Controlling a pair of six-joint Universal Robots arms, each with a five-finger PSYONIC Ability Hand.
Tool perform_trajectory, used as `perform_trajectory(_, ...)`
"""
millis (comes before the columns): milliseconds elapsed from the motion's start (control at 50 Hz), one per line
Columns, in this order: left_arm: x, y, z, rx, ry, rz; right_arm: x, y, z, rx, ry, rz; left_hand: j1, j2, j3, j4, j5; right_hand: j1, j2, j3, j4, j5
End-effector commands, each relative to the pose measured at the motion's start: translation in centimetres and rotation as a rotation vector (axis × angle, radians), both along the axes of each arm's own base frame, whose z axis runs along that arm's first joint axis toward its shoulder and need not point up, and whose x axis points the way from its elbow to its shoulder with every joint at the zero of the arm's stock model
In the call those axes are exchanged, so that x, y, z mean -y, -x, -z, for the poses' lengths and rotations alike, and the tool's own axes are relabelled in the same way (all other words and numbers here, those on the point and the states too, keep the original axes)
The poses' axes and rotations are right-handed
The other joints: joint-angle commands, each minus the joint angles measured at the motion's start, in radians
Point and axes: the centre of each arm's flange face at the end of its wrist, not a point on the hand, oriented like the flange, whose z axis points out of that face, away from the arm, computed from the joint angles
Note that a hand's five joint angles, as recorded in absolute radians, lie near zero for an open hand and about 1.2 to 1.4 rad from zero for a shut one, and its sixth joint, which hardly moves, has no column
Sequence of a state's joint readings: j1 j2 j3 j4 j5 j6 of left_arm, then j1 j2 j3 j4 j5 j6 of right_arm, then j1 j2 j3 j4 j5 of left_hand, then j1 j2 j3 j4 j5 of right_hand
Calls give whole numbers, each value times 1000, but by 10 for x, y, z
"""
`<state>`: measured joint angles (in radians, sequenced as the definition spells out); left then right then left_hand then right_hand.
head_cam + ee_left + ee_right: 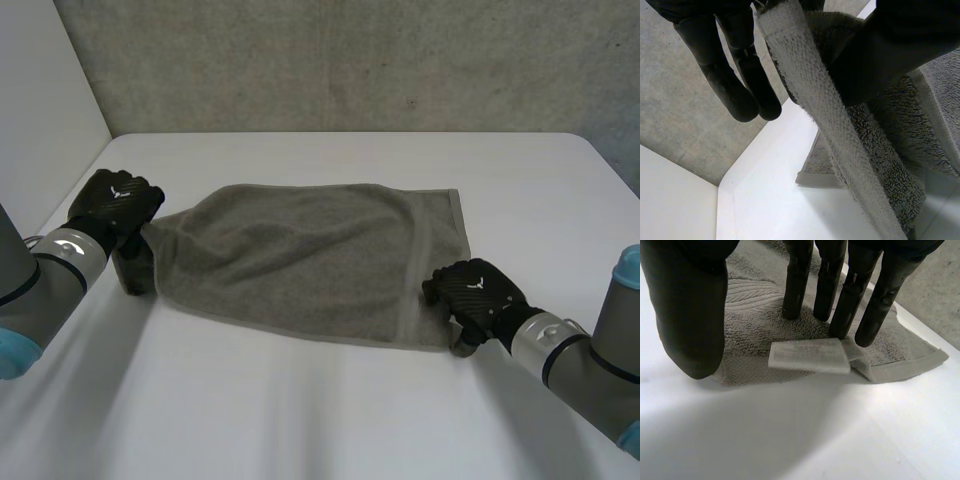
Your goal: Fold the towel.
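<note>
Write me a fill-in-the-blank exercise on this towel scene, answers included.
The grey towel lies on a ____ table. The left hand pinches the ____, lifting one end. The right hand presses ____ fingers on the cloth. A white label lies at the ____ hand's fingertips.
Missing words: white; towel; straight; right.

The left robot hand (118, 200) pinches the towel (300, 255), thumb against fingers; the right robot hand (472, 290) presses down with straight fingers.
</note>
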<state>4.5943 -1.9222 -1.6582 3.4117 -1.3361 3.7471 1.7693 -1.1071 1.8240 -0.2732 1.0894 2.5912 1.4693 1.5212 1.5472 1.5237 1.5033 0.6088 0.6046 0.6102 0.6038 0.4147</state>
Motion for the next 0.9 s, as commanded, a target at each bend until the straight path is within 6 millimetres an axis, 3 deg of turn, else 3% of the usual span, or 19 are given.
perform_trajectory(20,0,0,1,1,-1,0,4,-9,6,-8,0,-13,-73,-125,-151,-127,-282,49,53,47,54,68)
perform_trajectory(200,1,0,3,1,-6,0,6,-14,8,-13,8,-12,-73,-125,-151,-127,-282,136,141,135,141,156)
perform_trajectory(380,1,0,3,1,-6,0,10,-15,5,-4,23,-9,-73,-125,-151,-127,-282,662,666,660,667,681)
perform_trajectory(720,0,0,4,0,-9,0,12,-14,-8,19,42,7,-73,-125,-151,-127,-282,787,792,786,792,807)
perform_trajectory(780,-2,2,6,1,-17,4,15,-11,-18,42,54,28,-73,-125,-151,-127,-282,787,792,786,792,807)
perform_trajectory(900,-7,4,4,1,-14,12,18,-4,-58,124,113,74,-73,-125,-151,-127,-282,787,792,786,792,807)
